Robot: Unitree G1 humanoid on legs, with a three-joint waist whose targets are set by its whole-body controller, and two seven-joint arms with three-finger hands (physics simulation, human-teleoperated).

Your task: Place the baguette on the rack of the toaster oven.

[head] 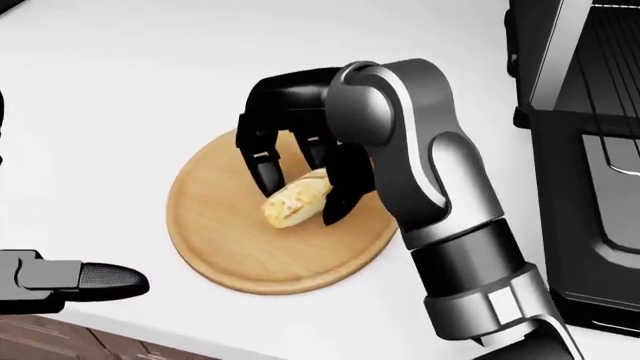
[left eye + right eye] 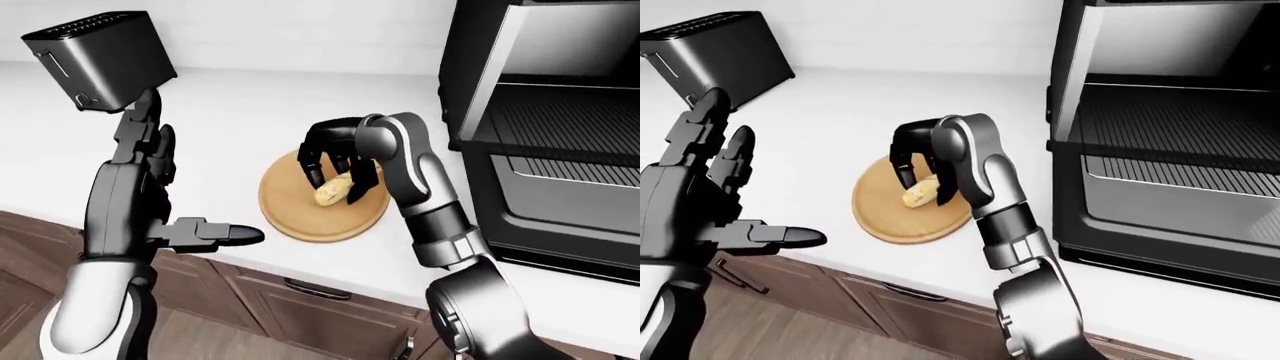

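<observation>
A short golden baguette lies on a round wooden board on the white counter. My right hand reaches over the board from the right. Its fingers curl down on the baguette's left side and the thumb presses its right side, so the hand is closed round it. The baguette still touches the board. My left hand is open and empty, raised left of the board above the counter's edge. The black toaster oven stands open on the right, its wire rack showing.
A black toaster stands on the counter at the upper left. The oven's opened door hangs below the rack. Wooden cabinet drawers run under the counter's edge.
</observation>
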